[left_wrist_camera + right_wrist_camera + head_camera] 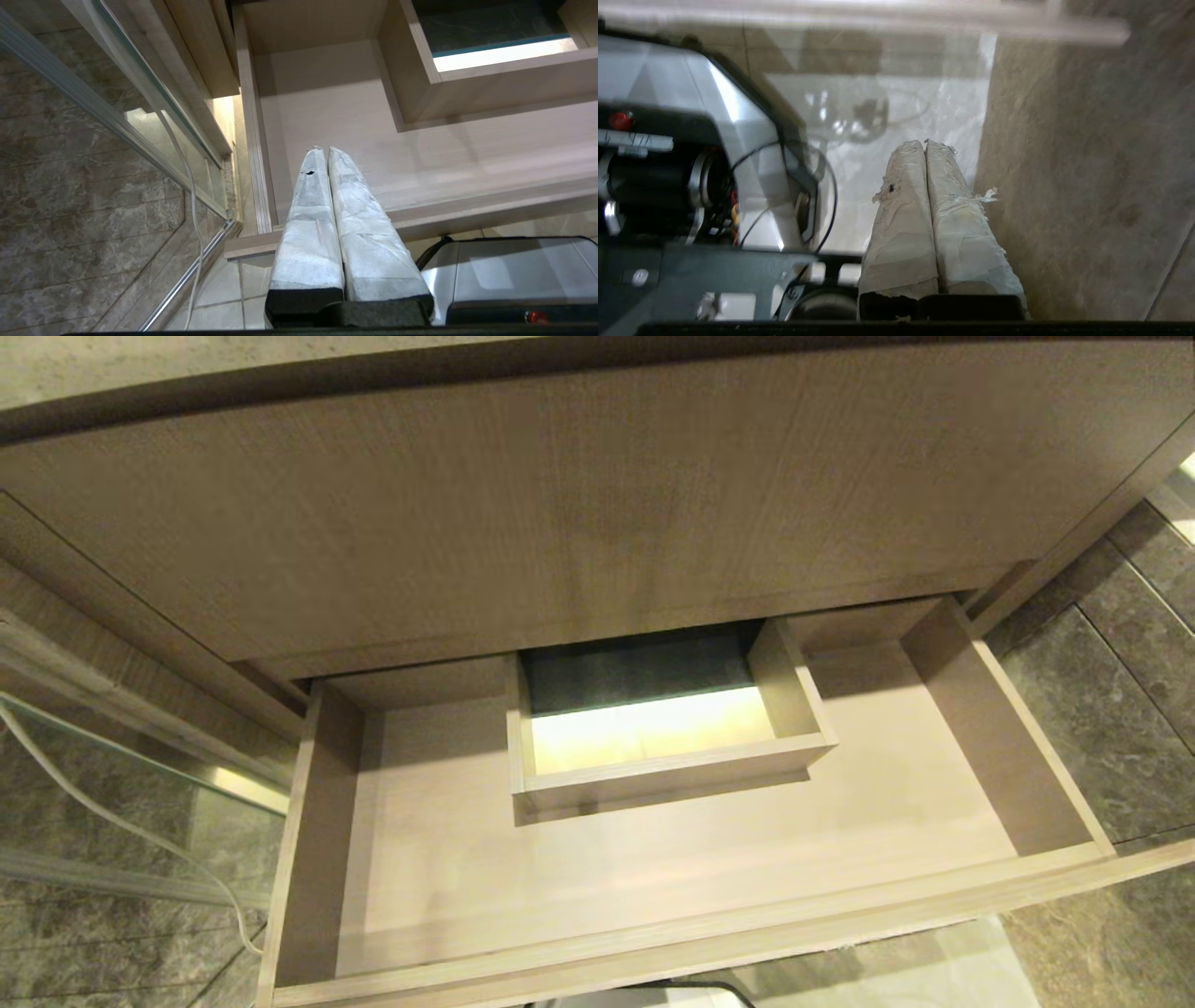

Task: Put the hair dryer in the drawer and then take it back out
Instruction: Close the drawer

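The drawer (pixel 653 877) stands pulled out, a wide shallow light wood-grain tray with a boxed cutout (pixel 653 775) at mid-back and nothing lying on its floor. The hair dryer is out of view. Neither arm shows in the head view. My left gripper (pixel 325 149) is shut and holds nothing; it hovers in front of the drawer (pixel 355 135) near its front left corner. My right gripper (pixel 924 143) is shut too, empty, low beside my base (pixel 691 116) over pale floor tiles, next to a brown stone-look surface (pixel 1087 177).
Above the drawer rises a taller wood-grain front panel (pixel 579 513) under a counter edge. A glass panel with a metal rail (pixel 140 756) and a thin white cable (pixel 121 821) stand to the left. Dark marble tiles (pixel 1111 709) lie to the right.
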